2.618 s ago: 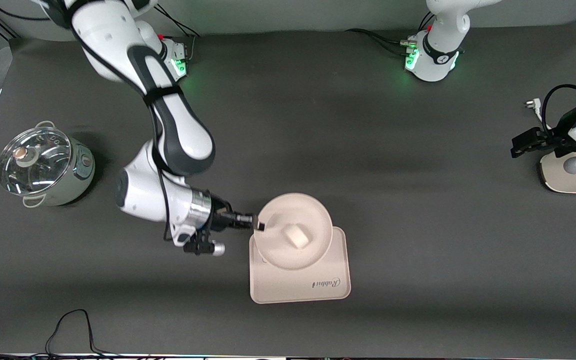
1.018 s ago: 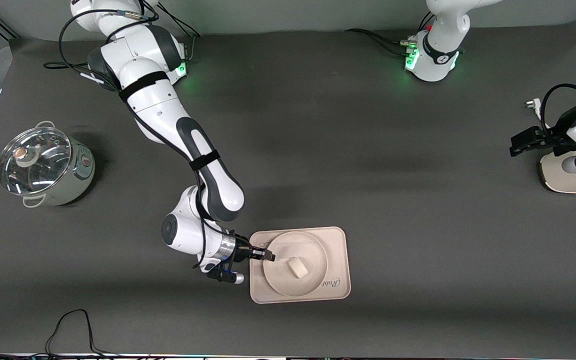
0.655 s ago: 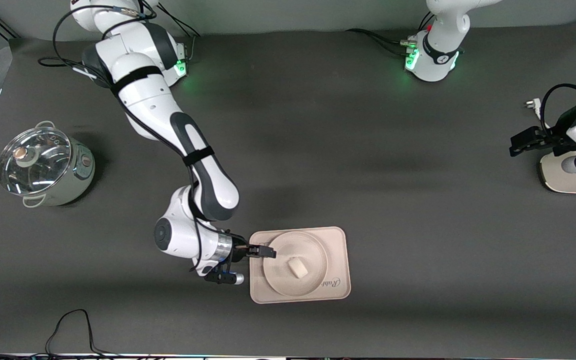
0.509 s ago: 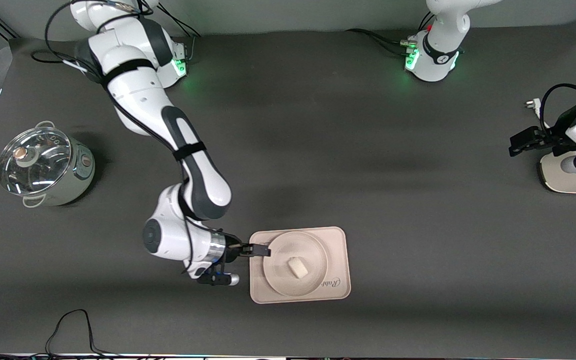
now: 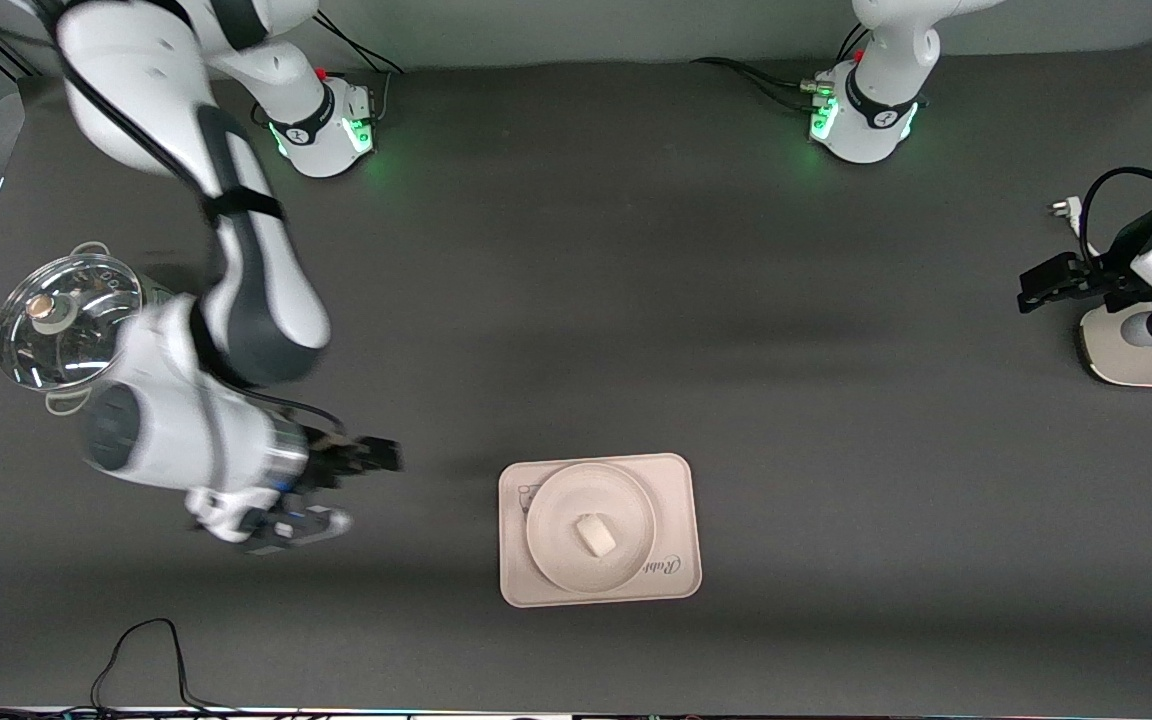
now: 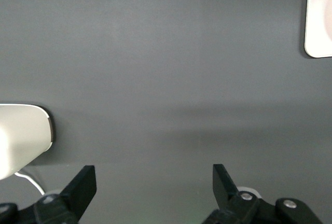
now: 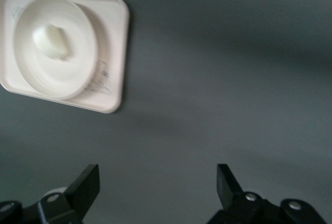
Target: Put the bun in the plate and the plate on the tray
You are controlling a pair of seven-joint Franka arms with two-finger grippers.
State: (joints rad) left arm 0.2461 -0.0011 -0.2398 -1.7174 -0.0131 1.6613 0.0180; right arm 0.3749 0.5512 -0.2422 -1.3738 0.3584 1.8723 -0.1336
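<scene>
The off-white bun [image 5: 595, 535] lies in the round cream plate [image 5: 556, 500], and the plate sits on the rectangular "Rabbit" tray [image 5: 678, 488] near the front camera. My right gripper [image 5: 386, 457] is open and empty, up in the air over bare table toward the right arm's end, apart from the tray. Its wrist view shows its open gripper [image 7: 155, 187] with the bun [image 7: 52, 41], the plate [image 7: 72, 81] and the tray [image 7: 113, 24] farther off. My left gripper [image 5: 1033, 292] waits open at the left arm's end; its wrist view shows the open gripper [image 6: 154, 182] and a tray corner [image 6: 319, 22].
A cream-white pot with a glass lid [image 5: 71, 325] stands at the right arm's end, partly under the right arm. A white appliance [image 5: 1136, 350] sits at the left arm's end under the left arm, also showing in the left wrist view [image 6: 21, 136]. Cables lie along the front edge.
The right gripper set the plate with the bun down on the tray, let go of its rim, and drew back up and away toward the right arm's end. The left arm stayed still.
</scene>
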